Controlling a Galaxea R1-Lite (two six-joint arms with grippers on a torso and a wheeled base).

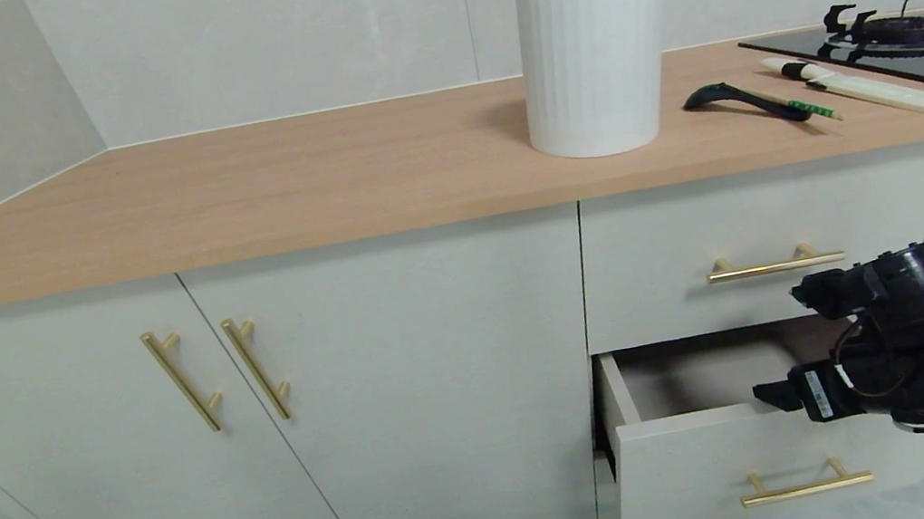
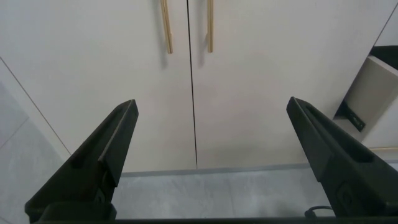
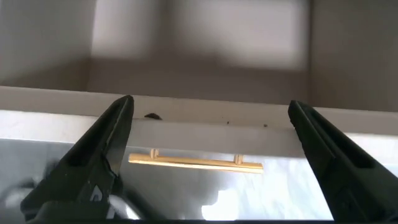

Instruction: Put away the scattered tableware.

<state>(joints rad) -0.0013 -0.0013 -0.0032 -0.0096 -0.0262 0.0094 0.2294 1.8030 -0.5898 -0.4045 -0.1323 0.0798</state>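
Above my right gripper (image 1: 785, 396) — jaws spread, empty, at the drawer (image 1: 618, 387) — ladle (image 1: 745, 100) and knife (image 1: 858, 89) lie slanted on the counter (image 1: 232, 193); left gripper (image 2: 212, 102), equally spread, sits farther.

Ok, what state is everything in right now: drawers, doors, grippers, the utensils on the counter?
Lower drawer: pulled partly open.
Upper drawer: shut.
Cabinet doors: both shut.
Right gripper: open, at the lower drawer's front.
Left gripper: open, holding nothing.
Black ladle: lying flat on the countertop.
Chopsticks: lying beside the ladle.
White knife: lying flat on the countertop.
White ribbed canister: standing upright.
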